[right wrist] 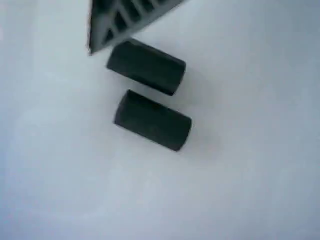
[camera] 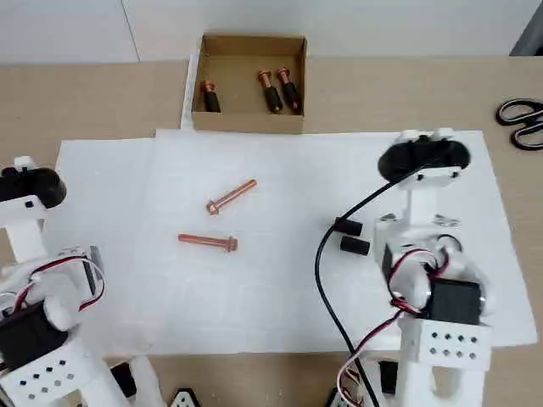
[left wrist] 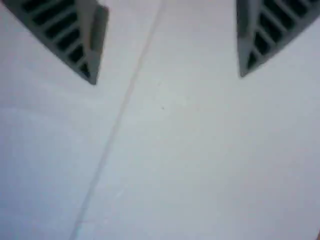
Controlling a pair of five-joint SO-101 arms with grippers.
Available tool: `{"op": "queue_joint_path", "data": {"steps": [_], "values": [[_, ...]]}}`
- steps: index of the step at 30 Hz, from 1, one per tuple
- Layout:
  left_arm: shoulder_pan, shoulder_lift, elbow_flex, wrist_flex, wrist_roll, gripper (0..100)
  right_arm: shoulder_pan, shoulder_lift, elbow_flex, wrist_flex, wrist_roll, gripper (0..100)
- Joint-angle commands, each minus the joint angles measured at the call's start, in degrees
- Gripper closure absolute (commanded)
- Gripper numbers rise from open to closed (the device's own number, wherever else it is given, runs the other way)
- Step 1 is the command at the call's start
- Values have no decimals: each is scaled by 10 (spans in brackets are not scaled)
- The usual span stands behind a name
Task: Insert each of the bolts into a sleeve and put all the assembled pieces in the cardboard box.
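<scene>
Two pairs are left to join, by my reading: three pieces are assembled and boxed, so the step in hand is fetching the next bolt and sleeve.

At the lower left of the high view stands the left arm (camera: 38, 280). Its left gripper (left wrist: 167, 77) hangs over the white paper sheet (camera: 280, 288), fingers (left wrist: 75, 35) released and spread wide with nothing between them. Left of centre lie two slim copper-coloured metal bolts with flanged heads: the slanted bolt (camera: 231, 196) and, just below it and apart, the level bolt (camera: 208, 242).

At top centre, on the pale wooden desk (camera: 93, 93), sits the small brown cardboard box (camera: 248, 124) holding three sleeved bolts (camera: 270, 91).

Right of centre two short black cylindrical sleeves, the upper sleeve (camera: 348, 227) and the lower sleeve (camera: 355, 247), lie on their sides just beside each other. The right gripper (right wrist: 130, 17) hovers beside the upper one; it is released.

Next, I judge, one arm must grasp a sleeve and the other a bolt, lining the shank up with the bore. Black-handled scissors (camera: 522, 123) rest at the right edge.
</scene>
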Motion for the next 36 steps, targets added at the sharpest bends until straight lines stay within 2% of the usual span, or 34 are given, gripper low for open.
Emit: {"op": "queue_joint_path", "data": {"steps": [1,6,11,15,18,20,30,36], "values": [[-3,-5,-2,1,0,825,11,38,-4,-12,49,775],[-4,-5,-2,1,0,825,13,139,-57,1,71,775],[-5,-5,-2,1,0,825,10,259,-188,94,137,775],[-4,-5,-2,1,0,825,8,344,-285,171,219,775],[-3,-5,-1,1,0,825,-17,381,-315,221,333,773],[-3,-5,-1,1,0,825,-41,392,-315,241,383,773],[-3,-5,-1,1,0,825,-151,403,-258,239,396,773],[-3,-5,-1,0,0,825,-159,403,-203,211,410,773]]}}
